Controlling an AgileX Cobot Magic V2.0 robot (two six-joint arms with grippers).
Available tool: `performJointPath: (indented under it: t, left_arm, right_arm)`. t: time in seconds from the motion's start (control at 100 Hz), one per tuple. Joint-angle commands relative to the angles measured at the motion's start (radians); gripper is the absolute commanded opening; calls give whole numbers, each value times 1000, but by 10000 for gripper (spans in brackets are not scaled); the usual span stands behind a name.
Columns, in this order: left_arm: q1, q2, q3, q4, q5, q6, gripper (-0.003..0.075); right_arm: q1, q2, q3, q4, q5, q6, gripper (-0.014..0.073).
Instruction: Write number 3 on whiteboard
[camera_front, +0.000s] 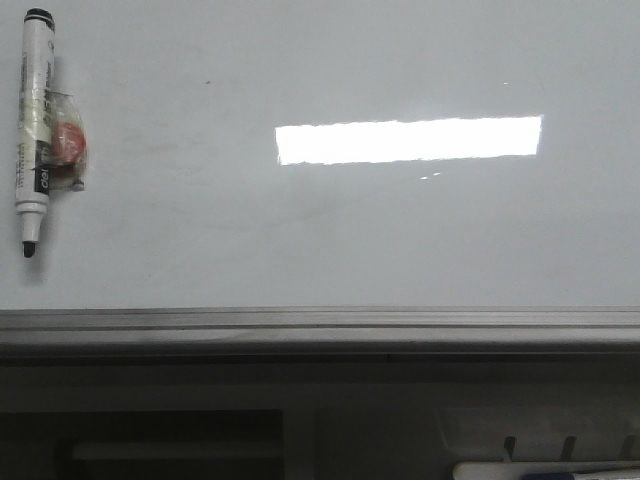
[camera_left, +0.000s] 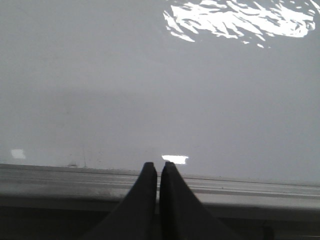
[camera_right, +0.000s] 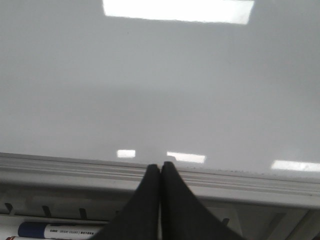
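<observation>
The whiteboard (camera_front: 330, 240) fills the front view, pale and glossy, with a bright rectangular light reflection and a grey metal edge strip along its near side. No number 3 shows on it. A white marker (camera_front: 31, 125) with a black tip lies on the board at the far left, tip toward me, with a small red thing in clear wrap taped to it. Neither gripper shows in the front view. My left gripper (camera_left: 158, 166) is shut and empty over the board's edge strip (camera_left: 75, 180). My right gripper (camera_right: 160, 166) is shut and empty over the edge strip (camera_right: 250, 182).
A second marker (camera_right: 60, 231) with a blue cap lies in a tray below the board's near edge; it also shows at the front view's lower right (camera_front: 545, 470). A dark shelf runs under the edge strip.
</observation>
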Motion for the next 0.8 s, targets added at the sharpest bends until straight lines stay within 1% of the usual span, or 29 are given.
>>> performJointPath:
  t: [0.0, 0.67, 0.74, 0.79]
  left_arm:
    - [-1, -23, 12, -6, -45, -6, -20]
    - [-1, -23, 12, -6, -45, -6, -20]
    - [-1, -23, 12, -6, -47, -6, -20]
    - [-1, -23, 12, -6, -61, -6, -20]
  right_arm:
    - [-5, -17, 31, 6, -7, -8, -61]
    - [-5, -17, 31, 6, -11, -8, -61]
    - [-5, -17, 31, 0, -27, -8, -61]
    - [-5, -17, 31, 0, -65, -8, -61]
